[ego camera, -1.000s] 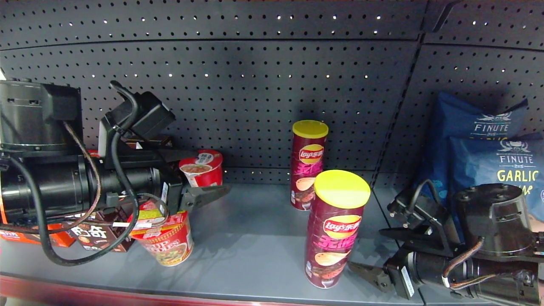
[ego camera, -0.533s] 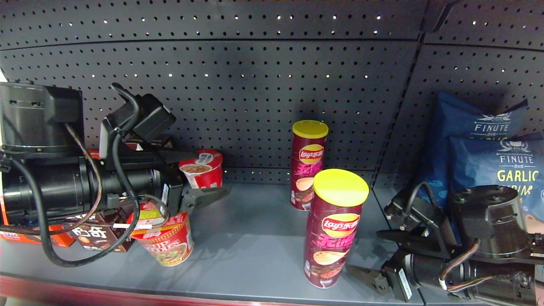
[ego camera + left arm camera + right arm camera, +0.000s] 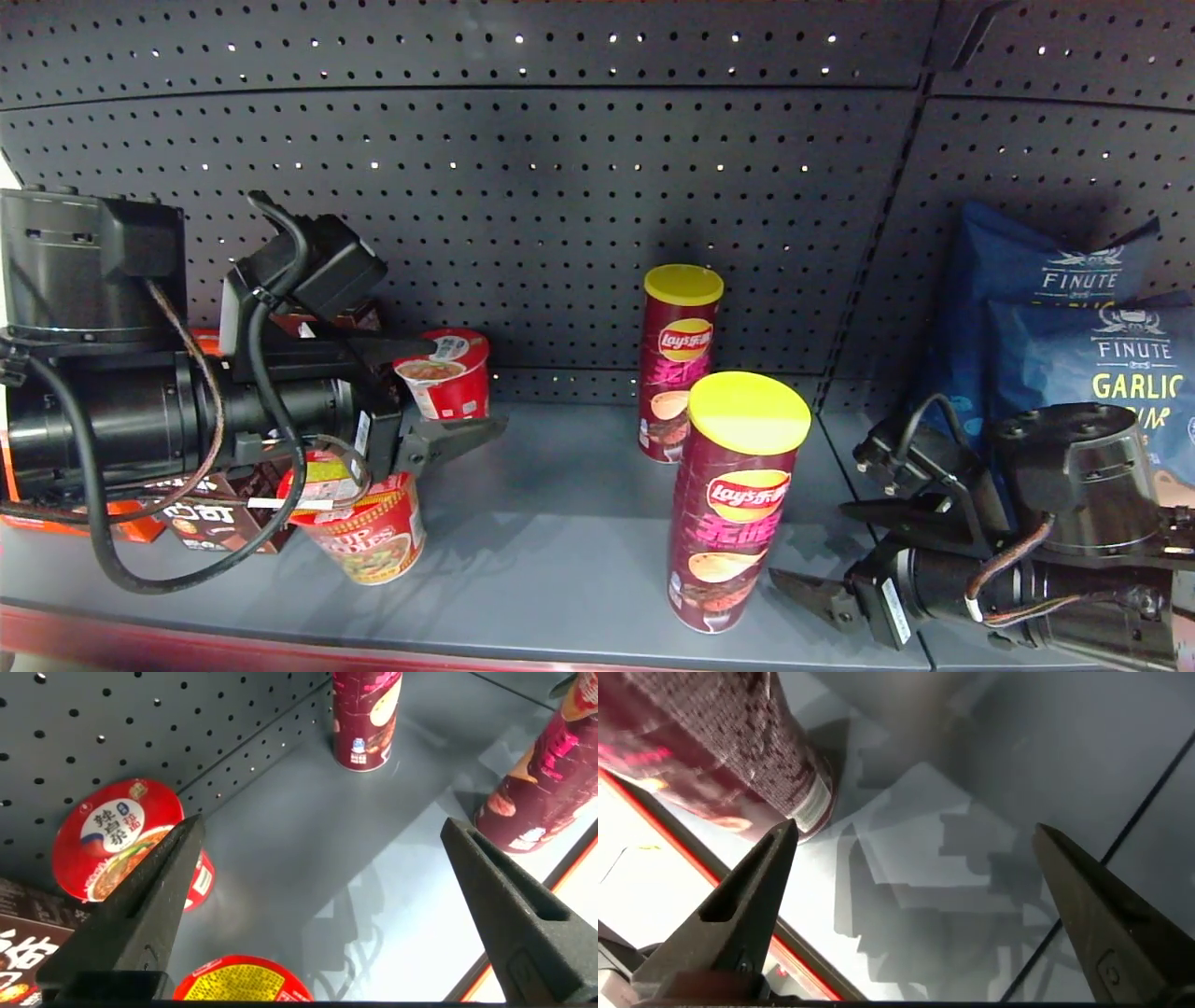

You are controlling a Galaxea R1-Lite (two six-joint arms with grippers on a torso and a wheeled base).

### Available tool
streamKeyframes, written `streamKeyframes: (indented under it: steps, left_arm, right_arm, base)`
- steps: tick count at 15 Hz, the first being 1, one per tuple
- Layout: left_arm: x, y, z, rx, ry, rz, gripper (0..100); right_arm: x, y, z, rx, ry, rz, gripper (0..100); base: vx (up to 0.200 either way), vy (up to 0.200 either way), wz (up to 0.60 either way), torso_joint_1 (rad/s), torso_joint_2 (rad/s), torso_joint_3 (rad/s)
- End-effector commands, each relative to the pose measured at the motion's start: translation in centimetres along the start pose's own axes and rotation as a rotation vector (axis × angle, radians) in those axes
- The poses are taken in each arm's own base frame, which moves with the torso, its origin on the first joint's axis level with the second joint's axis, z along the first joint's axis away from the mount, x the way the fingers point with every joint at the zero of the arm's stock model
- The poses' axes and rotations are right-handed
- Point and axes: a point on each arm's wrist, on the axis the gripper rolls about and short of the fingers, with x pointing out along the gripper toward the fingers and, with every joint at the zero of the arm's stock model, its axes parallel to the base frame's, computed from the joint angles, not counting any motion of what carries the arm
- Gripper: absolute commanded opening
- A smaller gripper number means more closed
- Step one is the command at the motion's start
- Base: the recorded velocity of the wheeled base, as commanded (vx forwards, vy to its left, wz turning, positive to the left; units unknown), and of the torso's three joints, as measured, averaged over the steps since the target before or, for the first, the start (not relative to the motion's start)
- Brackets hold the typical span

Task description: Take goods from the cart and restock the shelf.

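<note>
The front maroon cardboard crisp tube with a yellow plastic lid (image 3: 738,504) stands upright on the dark grey metal shelf (image 3: 541,523), near its front edge and just in front of a second tube of the same kind (image 3: 679,364) set back by the perforated rear panel. The right hand (image 3: 823,551) lies low beside the front tube with its fingers spread wide and nothing between them; its lower finger is just beside the tube's base. That is the main hazard, I judge: the tube is tall and narrow, so a sideways brush low down could tip it onto its neighbour or off the front of the shelf. The left hand (image 3: 462,387) is likewise apart and empty, held between a red foil-topped noodle cup (image 3: 446,373) at the back and a red-and-yellow noodle cup (image 3: 369,527) nearer the front – a careless swing, or its looping cable, could drag either cup.
</note>
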Motion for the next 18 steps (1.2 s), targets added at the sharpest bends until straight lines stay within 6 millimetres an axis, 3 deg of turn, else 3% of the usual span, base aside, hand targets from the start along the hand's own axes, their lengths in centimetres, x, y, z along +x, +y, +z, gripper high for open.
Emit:
streamKeyframes:
  steps: [1,6,9,11,18]
  left_arm:
    - [-0.1,-0.1,-0.1,-0.001,0.003,-0.001,100]
    - [-0.2,0.0,-0.1,-0.001,0.0,0.006,100]
    - [-2.0,-0.2,-1.1,-0.012,0.005,0.032,100]
    - [-2.1,-0.3,-1.4,-0.011,0.003,0.031,100]
    - [-2.0,-0.2,-0.1,0.014,-0.053,0.026,100]
  right_arm:
    - [-0.4,-0.3,0.0,0.006,-0.012,-0.009,100]
    - [-0.8,-0.3,-0.1,0.008,-0.016,-0.014,100]
    - [-3.9,-0.2,-0.3,0.002,-0.088,-0.117,100]
    - [-4.5,-0.3,-1.1,0.006,-0.082,-0.142,100]
    - [-4.8,-0.2,-1.3,0.005,-0.084,-0.124,100]
  base:
    - [0.0,0.0,0.0,0.0,0.0,0.0]
    - [0.0,0.0,0.0,0.0,0.0,0.0]
    - [0.0,0.0,0.0,0.0,0.0,0.0]
    - [0.0,0.0,0.0,0.0,0.0,0.0]
    - [0.0,0.0,-0.09,0.0,0.0,0.0]
